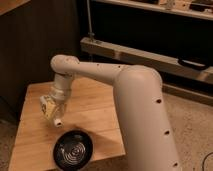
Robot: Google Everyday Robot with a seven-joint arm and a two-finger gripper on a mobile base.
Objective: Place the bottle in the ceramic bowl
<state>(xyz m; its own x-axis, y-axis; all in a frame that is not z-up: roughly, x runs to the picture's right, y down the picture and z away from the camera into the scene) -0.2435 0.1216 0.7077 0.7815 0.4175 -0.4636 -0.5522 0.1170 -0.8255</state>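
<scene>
The black glossy ceramic bowl (73, 150), with pale rings at its centre, sits near the front edge of the wooden table (95, 107). My gripper (53, 113) hangs above the table, just up and to the left of the bowl. It is shut on the bottle (56, 118), a small whitish thing whose white cap end points down toward the bowl's far rim. The gripper hides only part of the bottle. The bowl holds nothing.
My white arm (135, 100) reaches in from the right, across the table's right side. A dark wall panel stands behind the table. A metal shelf rail (150, 57) runs along the back right, above a speckled floor (192, 130).
</scene>
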